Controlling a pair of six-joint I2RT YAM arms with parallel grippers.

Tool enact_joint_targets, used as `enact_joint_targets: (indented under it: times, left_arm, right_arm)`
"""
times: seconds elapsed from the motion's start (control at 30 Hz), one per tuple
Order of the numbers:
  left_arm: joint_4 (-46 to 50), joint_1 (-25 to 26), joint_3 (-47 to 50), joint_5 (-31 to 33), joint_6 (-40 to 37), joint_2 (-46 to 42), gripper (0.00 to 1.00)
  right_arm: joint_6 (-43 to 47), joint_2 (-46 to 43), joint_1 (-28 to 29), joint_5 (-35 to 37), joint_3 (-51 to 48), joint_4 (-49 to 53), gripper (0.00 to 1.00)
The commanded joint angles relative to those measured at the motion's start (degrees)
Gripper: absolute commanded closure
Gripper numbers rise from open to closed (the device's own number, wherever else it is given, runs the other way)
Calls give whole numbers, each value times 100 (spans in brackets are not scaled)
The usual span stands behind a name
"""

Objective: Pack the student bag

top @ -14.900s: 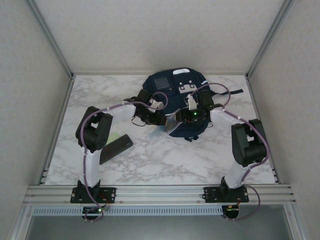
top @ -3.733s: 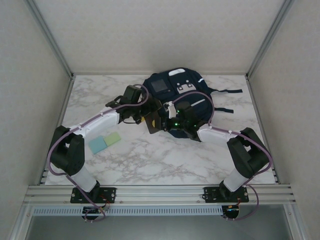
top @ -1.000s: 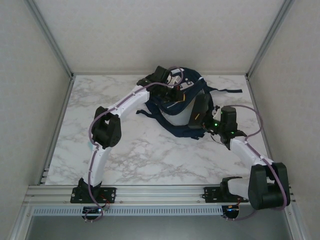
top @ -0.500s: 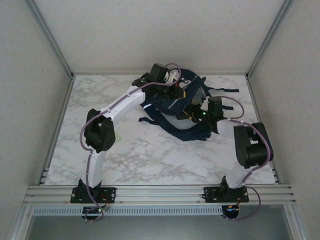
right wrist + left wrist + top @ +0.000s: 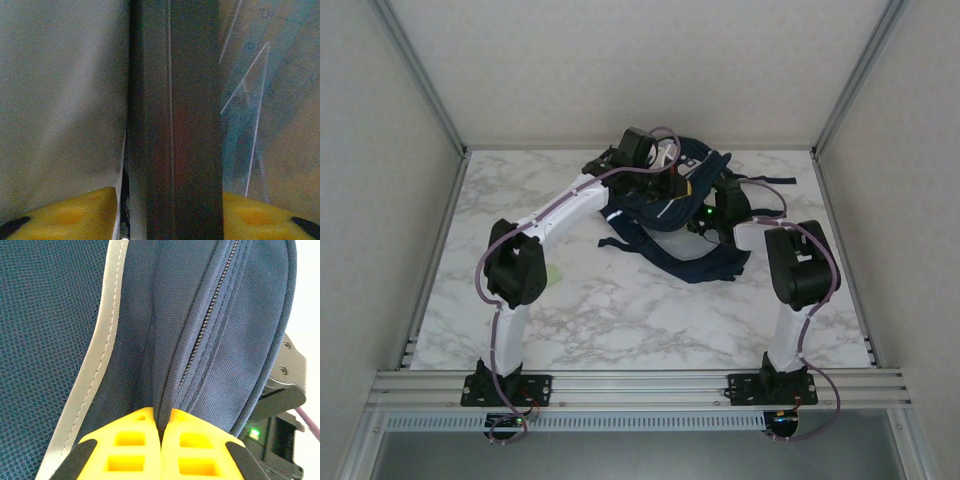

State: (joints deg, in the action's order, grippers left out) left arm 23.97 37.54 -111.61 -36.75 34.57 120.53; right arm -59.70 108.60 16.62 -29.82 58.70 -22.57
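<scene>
Showing one student bag (image 5: 695, 262), one marble table (image 5: 620, 320), two arms (image 5: 568, 205), two grippers (left gripper (image 5: 161, 414), right gripper (image 5: 170, 215)), each carrying two yellow fingers (image 5: 129, 445), one dark slab (image 5: 185, 125), one clear plastic piece (image 5: 246, 115).

The left claw (image 5: 161, 427) has its two yellow fingers (image 5: 127, 450) pressed together on a fold of the student bag (image 5: 250, 330), pinching navy fabric just beside the zipper (image 5: 210, 325). A grey reflective stripe (image 5: 95, 355) runs diagonally past a mesh panel (image 5: 45, 315). At lower right, a black housing (image 5: 280, 390) shows a green light (image 5: 255, 432) and a purple cable (image 5: 307, 420).
</scene>
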Motion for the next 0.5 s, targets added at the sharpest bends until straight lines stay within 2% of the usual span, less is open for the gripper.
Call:
enact_joint_targets:
  times: [0.0, 0.13, 0.37, 0.4, 0.47]
  left_arm:
    - [-469, 43, -76, -85, 85, -316, 100]
    - [-463, 36, -111, 32, 59, -223, 100]
    - [-338, 30, -106, 203, 11, -109, 100]
    - [-291, 28, -107, 224, -6, -105, 94]
    - [-161, 8, -107, 334, -93, -113, 69]
  right_arm:
    - [768, -906, 17, 763, -117, 1425, 37]
    - [1519, -1874, 16, 1752, -245, 2984, 25]
    - [2606, -3125, 19, 3280, -349, 5007, 21]
    - [2690, -3260, 18, 3479, -367, 5235, 20]
    - [2794, -3470, 18, 3785, -423, 5483, 20]
